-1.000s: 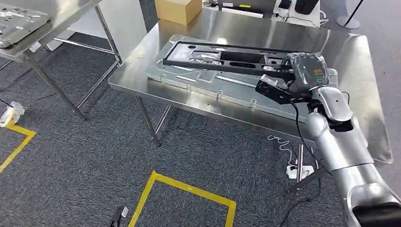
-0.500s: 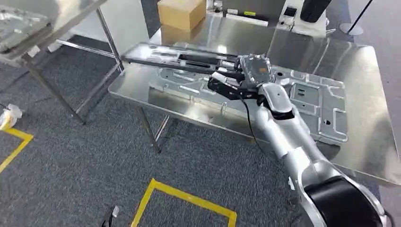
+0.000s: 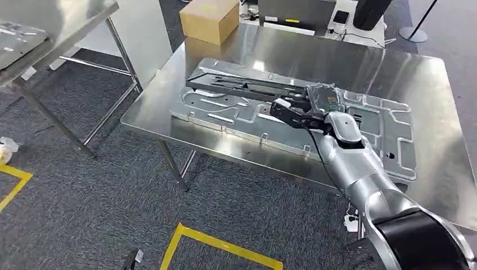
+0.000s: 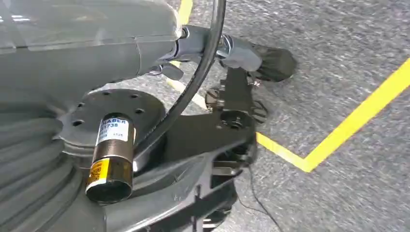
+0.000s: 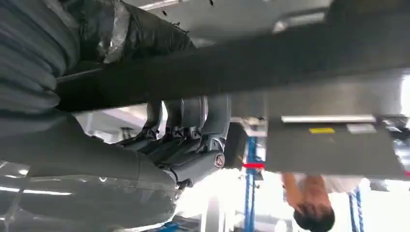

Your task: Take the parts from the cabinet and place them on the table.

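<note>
since half a second ago the right hand (image 3: 318, 102) has lowered the black part (image 3: 242, 85), and it still sits over the table; the camera has shifted too, so part of that change is the view. the hand grasps the part at its right end, fingers (image 5: 186, 123) wrapped under the bar, so the long free end reaches out toward the table's left edge. it lies low along the far side of the silver panel (image 3: 292, 115), which rests flat along the near edge of the table (image 3: 427, 73); whether it touches the panel i cannot tell. holding one end likely lets the far end come down first. the left hand (image 4: 232, 111) hangs over the floor, open and empty. a box (image 3: 209, 19) stands at the far left corner.
</note>
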